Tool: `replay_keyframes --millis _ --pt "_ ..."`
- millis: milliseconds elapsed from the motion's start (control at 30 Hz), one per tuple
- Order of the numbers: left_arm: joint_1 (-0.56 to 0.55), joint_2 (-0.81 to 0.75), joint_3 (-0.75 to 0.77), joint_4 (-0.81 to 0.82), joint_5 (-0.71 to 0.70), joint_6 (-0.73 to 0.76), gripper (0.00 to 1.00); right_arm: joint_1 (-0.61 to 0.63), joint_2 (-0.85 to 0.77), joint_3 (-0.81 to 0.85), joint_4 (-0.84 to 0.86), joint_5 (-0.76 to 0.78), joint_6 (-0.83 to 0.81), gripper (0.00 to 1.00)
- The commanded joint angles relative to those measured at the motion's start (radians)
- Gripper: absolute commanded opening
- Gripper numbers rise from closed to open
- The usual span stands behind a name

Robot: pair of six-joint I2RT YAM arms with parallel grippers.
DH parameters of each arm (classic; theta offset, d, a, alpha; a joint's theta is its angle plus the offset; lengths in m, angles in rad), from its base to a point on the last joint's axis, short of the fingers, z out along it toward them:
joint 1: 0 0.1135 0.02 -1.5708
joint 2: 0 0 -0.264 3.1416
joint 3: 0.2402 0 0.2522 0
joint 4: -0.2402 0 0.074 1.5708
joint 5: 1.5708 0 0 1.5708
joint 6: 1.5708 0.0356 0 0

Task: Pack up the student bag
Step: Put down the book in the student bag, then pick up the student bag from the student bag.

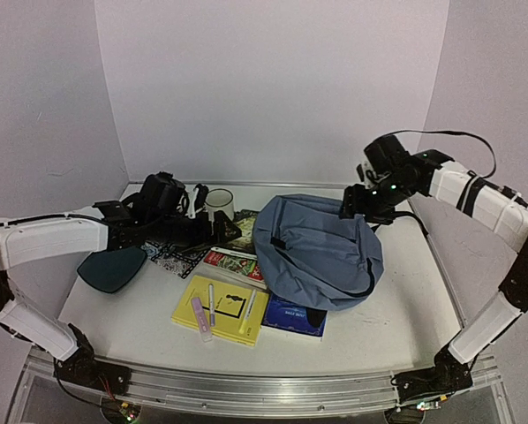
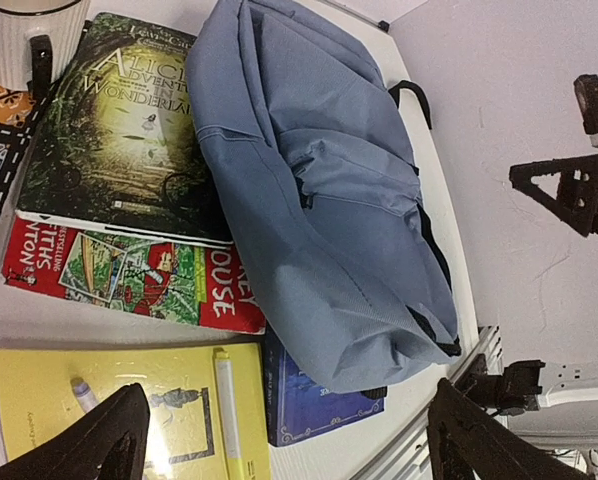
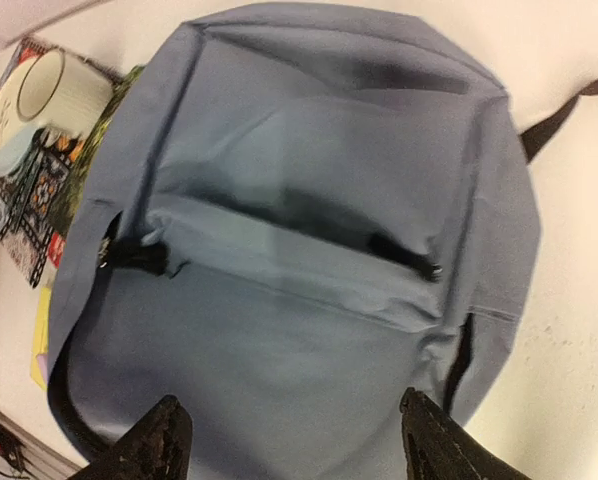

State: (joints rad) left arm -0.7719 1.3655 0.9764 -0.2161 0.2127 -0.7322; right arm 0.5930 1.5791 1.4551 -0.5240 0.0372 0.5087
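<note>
White tabletop (image 1: 405, 318), frame centre: soft, limp, likely light backpack (image 1: 321, 252); best taken at its zipper pull (image 3: 129, 255). Left tool (image 2: 291, 400) and right tool (image 3: 291, 405) gape wide, empty.

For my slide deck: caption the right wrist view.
Open right gripper above the blue-grey student bag, white mug at upper left.

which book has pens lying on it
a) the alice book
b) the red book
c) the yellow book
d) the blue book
c: the pens lie on the cover of the yellow book.
</note>
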Motion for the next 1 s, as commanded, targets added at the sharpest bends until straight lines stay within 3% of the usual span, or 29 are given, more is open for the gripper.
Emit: replay_keyframes --millis 0,67,233,600,733,833,967 --pt "-0.029 0.058 0.102 0.044 -0.045 0.014 0.98 -0.170 -0.062 -0.138 0.036 -0.131 -0.056 0.73" --pt "-0.043 0.104 0.142 0.044 -0.056 0.022 0.98 -0.323 -0.072 -0.243 0.134 -0.260 -0.026 0.73" --pt "-0.056 0.175 0.198 0.043 -0.072 0.034 0.98 -0.445 -0.011 -0.332 0.283 -0.325 -0.003 0.80" --pt "-0.056 0.277 0.281 0.019 -0.030 0.162 0.98 -0.464 0.251 -0.279 0.379 -0.283 0.022 0.95" --pt "-0.056 0.304 0.298 0.015 -0.009 0.187 0.98 -0.463 0.312 -0.280 0.395 -0.304 0.012 0.95" --pt "-0.056 0.305 0.301 0.010 -0.011 0.205 0.98 -0.464 0.346 -0.285 0.405 -0.338 -0.003 0.91" --pt "-0.057 0.298 0.304 0.007 -0.019 0.218 0.98 -0.463 0.337 -0.291 0.406 -0.378 -0.025 0.70"
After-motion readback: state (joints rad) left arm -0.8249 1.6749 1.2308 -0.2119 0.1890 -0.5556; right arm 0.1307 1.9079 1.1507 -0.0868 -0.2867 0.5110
